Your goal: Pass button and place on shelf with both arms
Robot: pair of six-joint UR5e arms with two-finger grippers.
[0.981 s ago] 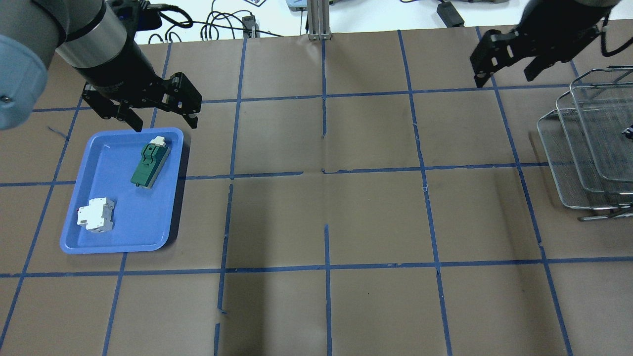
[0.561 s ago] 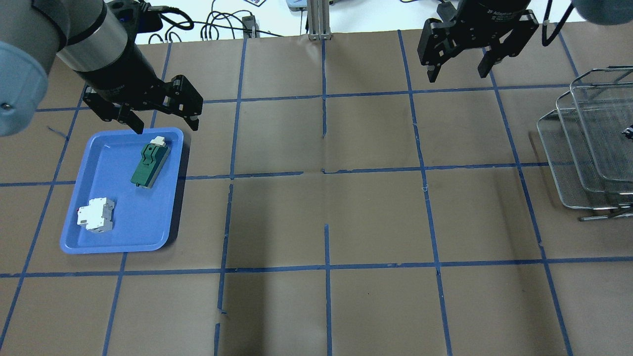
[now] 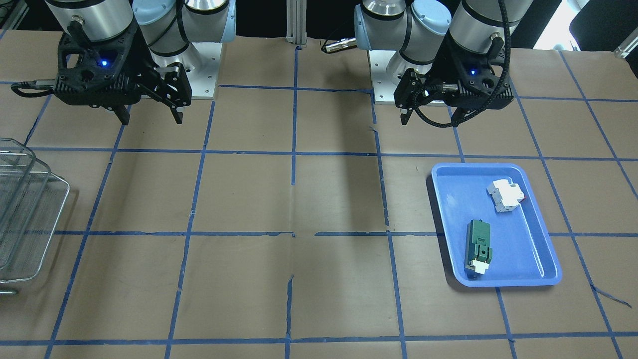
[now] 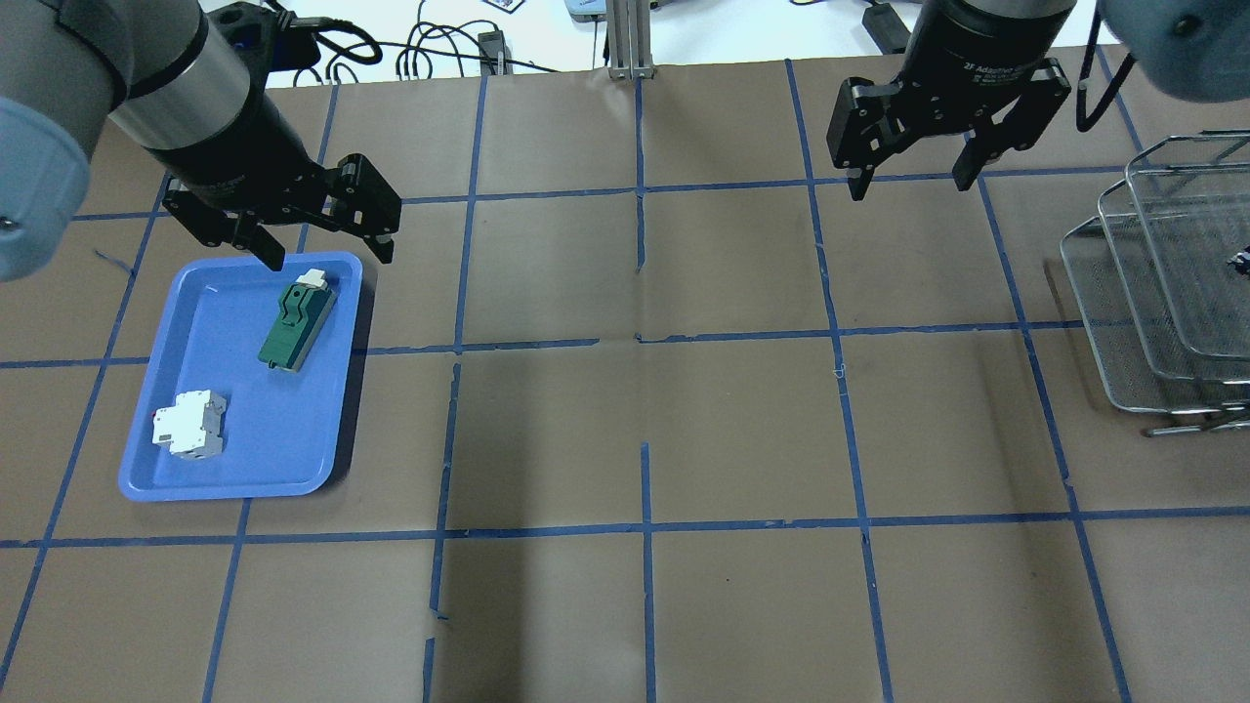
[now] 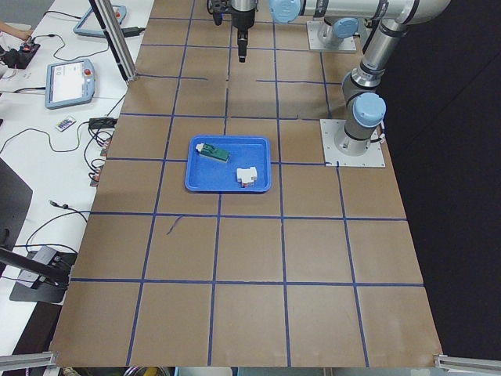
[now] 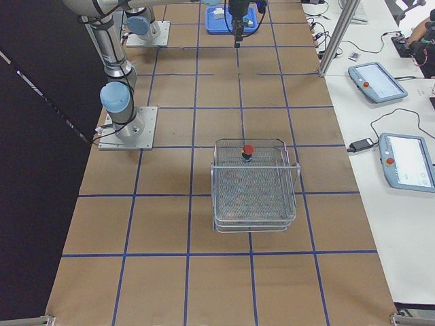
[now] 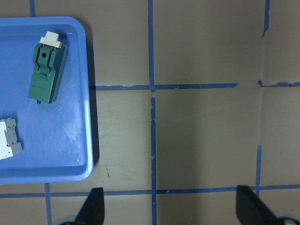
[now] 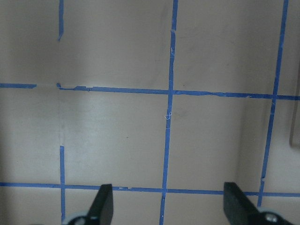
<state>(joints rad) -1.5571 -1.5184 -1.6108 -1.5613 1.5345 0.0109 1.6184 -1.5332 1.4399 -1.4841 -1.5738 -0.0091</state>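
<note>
The button, with its red cap, stands in the top tray of the wire-mesh shelf. In the overhead view only a dark bit of the button shows at the right edge, inside the shelf. The shelf also shows in the front view. My right gripper is open and empty, held above the table left of the shelf; its fingers frame bare paper. My left gripper is open and empty over the bare table right of the blue tray.
The blue tray holds a green rectangular module and a white breaker block. An aluminium post and cables stand beyond the table's far edge. Brown paper with blue tape lines covers the table.
My right gripper has swung left, away from the shelf, and turned slightly. My left gripper has hardly moved. Both stay open.
</note>
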